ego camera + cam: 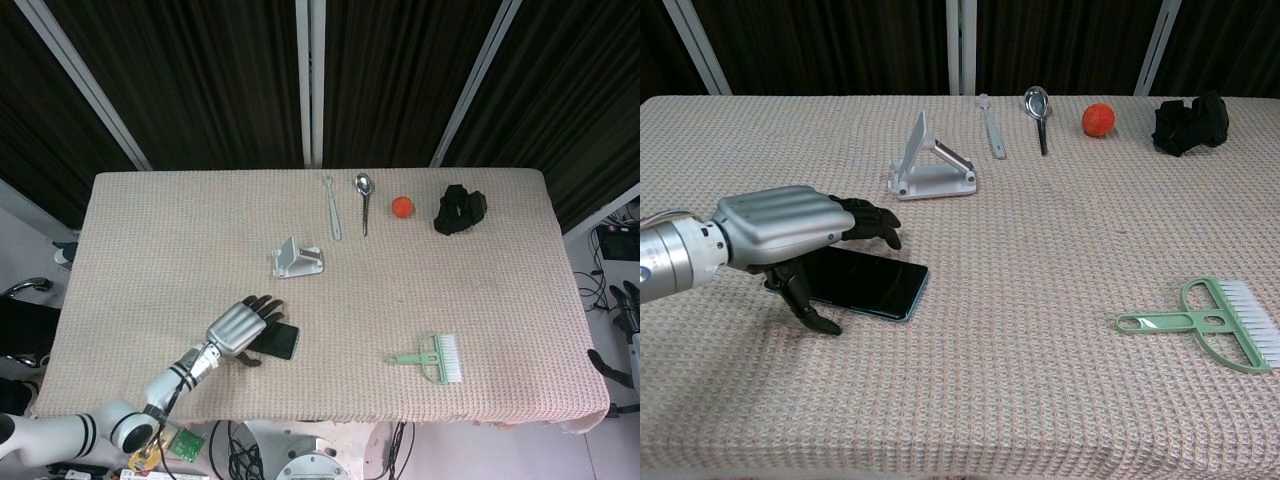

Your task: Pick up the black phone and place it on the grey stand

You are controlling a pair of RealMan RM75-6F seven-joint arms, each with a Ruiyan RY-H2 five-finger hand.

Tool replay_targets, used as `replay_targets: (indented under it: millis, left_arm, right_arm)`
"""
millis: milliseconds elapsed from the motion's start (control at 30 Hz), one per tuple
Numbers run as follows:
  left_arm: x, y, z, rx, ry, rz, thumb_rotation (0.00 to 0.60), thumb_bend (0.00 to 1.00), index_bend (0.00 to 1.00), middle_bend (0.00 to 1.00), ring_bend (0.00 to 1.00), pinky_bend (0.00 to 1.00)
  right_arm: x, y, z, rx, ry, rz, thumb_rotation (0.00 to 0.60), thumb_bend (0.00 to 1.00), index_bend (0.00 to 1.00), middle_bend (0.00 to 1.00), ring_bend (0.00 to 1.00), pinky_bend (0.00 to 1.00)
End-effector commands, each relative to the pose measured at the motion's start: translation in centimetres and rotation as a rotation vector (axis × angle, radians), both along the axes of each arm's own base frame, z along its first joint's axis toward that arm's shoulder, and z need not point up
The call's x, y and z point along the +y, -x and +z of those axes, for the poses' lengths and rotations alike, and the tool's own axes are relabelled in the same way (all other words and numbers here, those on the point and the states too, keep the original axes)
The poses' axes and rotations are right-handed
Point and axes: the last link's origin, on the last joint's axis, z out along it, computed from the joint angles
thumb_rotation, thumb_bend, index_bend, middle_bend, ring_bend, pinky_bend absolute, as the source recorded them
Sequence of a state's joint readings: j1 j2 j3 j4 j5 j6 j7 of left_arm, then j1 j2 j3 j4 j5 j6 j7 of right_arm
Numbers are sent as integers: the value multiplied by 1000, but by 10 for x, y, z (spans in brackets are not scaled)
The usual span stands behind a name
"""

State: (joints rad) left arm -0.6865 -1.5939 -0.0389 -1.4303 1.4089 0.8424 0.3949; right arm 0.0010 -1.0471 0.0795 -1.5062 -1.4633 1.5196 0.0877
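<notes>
On table [1040,400]: one phone [865,283], one stand [930,165]

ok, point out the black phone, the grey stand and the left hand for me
black phone [875,284], chest view, on the bare screen right of the hand.
grey stand [936,180], chest view, on its flat base plate.
left hand [780,228], chest view, on the silver back of the hand.
</notes>
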Motion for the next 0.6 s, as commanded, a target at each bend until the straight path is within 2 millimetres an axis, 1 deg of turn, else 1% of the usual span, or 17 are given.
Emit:
replay_targets:
  millis: [33, 133, 333, 500, 600]
  left_arm:
    - [2, -2, -1, -2, 1, 1, 552, 117, 194, 57, 69, 201]
    - [3, -4, 0, -7, 2, -1, 557, 147, 199, 57, 69, 201]
    - [6, -6, 1, -8, 17, 9, 559, 148, 208, 57, 69, 201]
    - [8, -9, -1, 8, 38, 13, 559, 148, 283, 57, 69, 201]
    - [9, -10, -1, 10, 43, 19, 561, 148, 304, 57, 69, 201]
  right_arm:
    - [0, 0, 0, 0, -1, -2, 600, 128, 0, 0, 0, 0]
    - [1, 1, 0, 0, -1, -6, 600, 129, 0, 0, 0, 0]
    - [0, 3, -1, -1, -5, -11, 600, 131, 0, 0, 0, 0]
    - [-1, 3, -2, -1, -5, -12, 600, 135, 0, 0, 0, 0]
    - [-1, 4, -1, -1, -3, -16, 600, 137, 0, 0, 0, 0]
